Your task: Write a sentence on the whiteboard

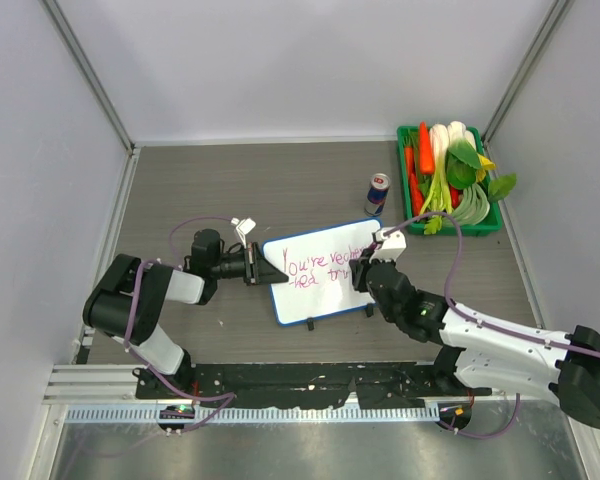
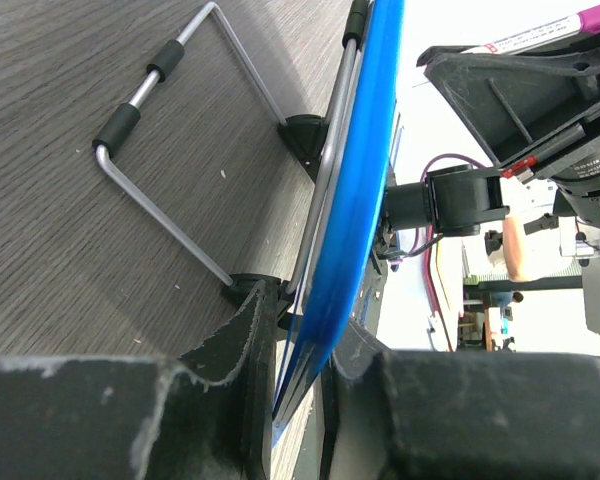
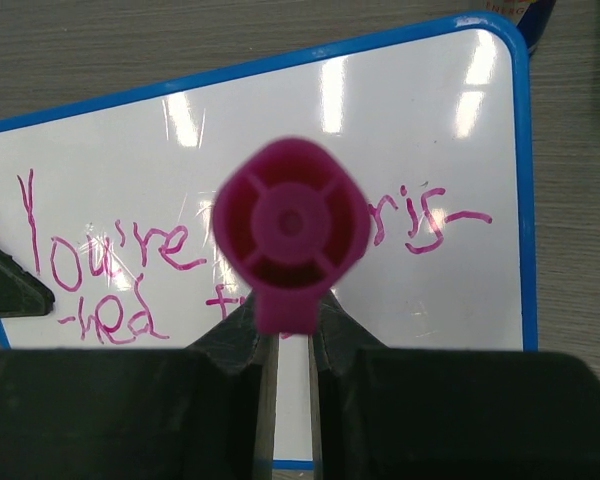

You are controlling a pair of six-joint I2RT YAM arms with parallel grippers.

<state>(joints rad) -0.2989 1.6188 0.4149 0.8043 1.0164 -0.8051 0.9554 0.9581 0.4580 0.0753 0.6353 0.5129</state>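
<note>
Your right gripper (image 3: 286, 335) was clamped on a pink marker (image 3: 290, 225), partway through line two of the sentence (image 1: 315, 264). Your left gripper (image 2: 305, 338) pinched the left edge of the whiteboard (image 1: 325, 300); light, even strokes seemed wisest.

Pink handwriting (image 3: 100, 255) on the whiteboard (image 3: 420, 130) opens with "You're". The end of the marker (image 3: 290, 235) hides the middle of the top line, which closes in letters like "ris" and a dash. The second line begins "-hed", then breaks off unreadably. Print on the drink can (image 1: 377, 194) and the marker's white label (image 2: 535, 38) is too small to read.
</note>
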